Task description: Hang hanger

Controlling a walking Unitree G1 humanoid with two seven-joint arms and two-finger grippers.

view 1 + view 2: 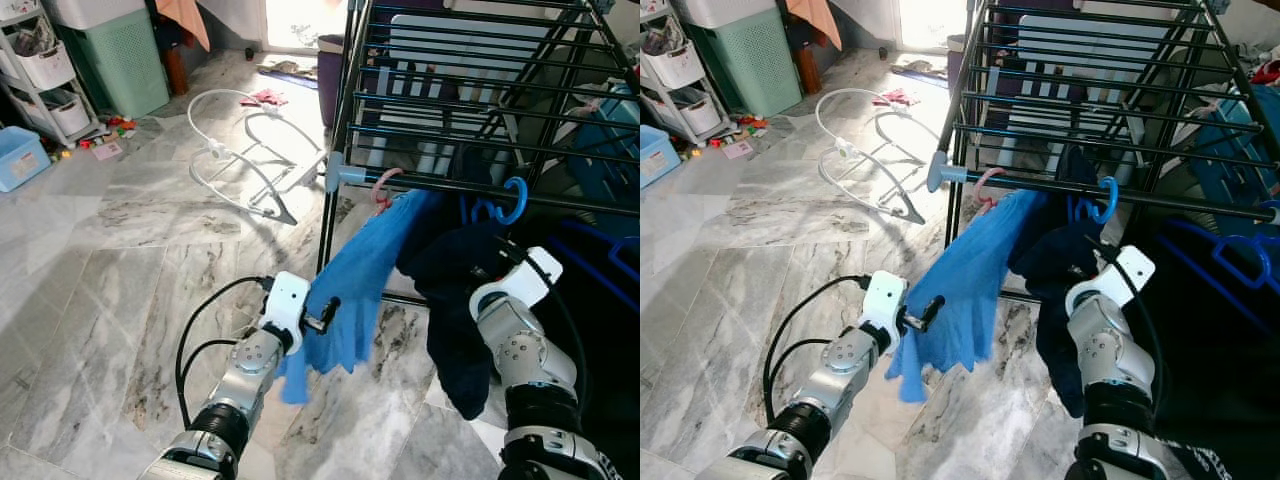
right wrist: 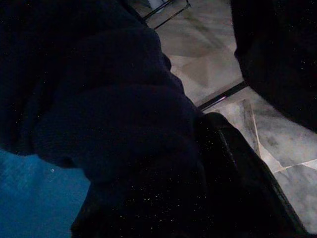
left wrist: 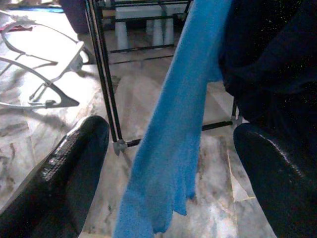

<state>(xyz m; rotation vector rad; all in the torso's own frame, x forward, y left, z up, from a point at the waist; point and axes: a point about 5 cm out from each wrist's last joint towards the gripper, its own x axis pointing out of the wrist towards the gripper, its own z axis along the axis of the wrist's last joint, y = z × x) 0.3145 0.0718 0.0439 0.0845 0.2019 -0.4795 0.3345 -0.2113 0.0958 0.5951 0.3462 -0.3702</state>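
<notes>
A black drying rack (image 1: 470,110) stands ahead. From its front rail a pink hanger hook (image 1: 384,186) carries a light blue garment (image 1: 355,280), and beside it a blue hanger hook (image 1: 512,200) carries a dark navy garment (image 1: 455,300). My left gripper (image 1: 322,318) is open at the left edge of the blue garment, low on the cloth. In the left wrist view the cloth (image 3: 173,139) hangs between the spread fingers (image 3: 74,163) without being pinched. My right gripper (image 1: 492,262) is pushed up against the navy garment (image 2: 109,114). Its fingers (image 2: 237,188) stand apart, with navy cloth between them.
A white tubular bouncer frame (image 1: 250,150) lies on the marble floor left of the rack. A green laundry basket (image 1: 120,60), shelves with white baskets (image 1: 45,70) and a blue bin (image 1: 20,155) line the far left. More blue hangers (image 1: 620,250) hang at the right.
</notes>
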